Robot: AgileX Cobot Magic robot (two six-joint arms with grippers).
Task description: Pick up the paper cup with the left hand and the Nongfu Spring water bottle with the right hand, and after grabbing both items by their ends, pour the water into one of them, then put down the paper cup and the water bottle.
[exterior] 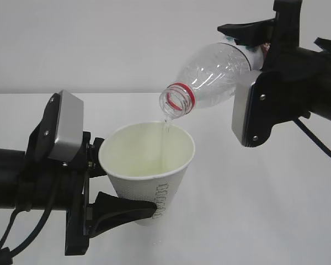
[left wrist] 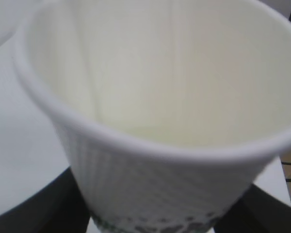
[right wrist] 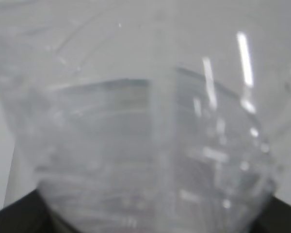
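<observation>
My left gripper (exterior: 118, 190) is shut on the lower half of the white paper cup (exterior: 149, 171), which it holds upright above the table. In the left wrist view the paper cup (left wrist: 160, 97) fills the frame, mouth open, with black fingers (left wrist: 34, 208) at both bottom corners. The clear water bottle (exterior: 212, 74) is tilted, its red-ringed mouth down-left just over the cup's rim. My right gripper (exterior: 252, 47) is shut on its base end. A thin stream of water (exterior: 166, 130) falls from the mouth into the cup. The bottle's clear wall (right wrist: 145, 126) fills the right wrist view.
The white table (exterior: 265, 210) stretches beneath both arms, with a plain pale wall behind it. A black cable (exterior: 317, 141) hangs from the right arm.
</observation>
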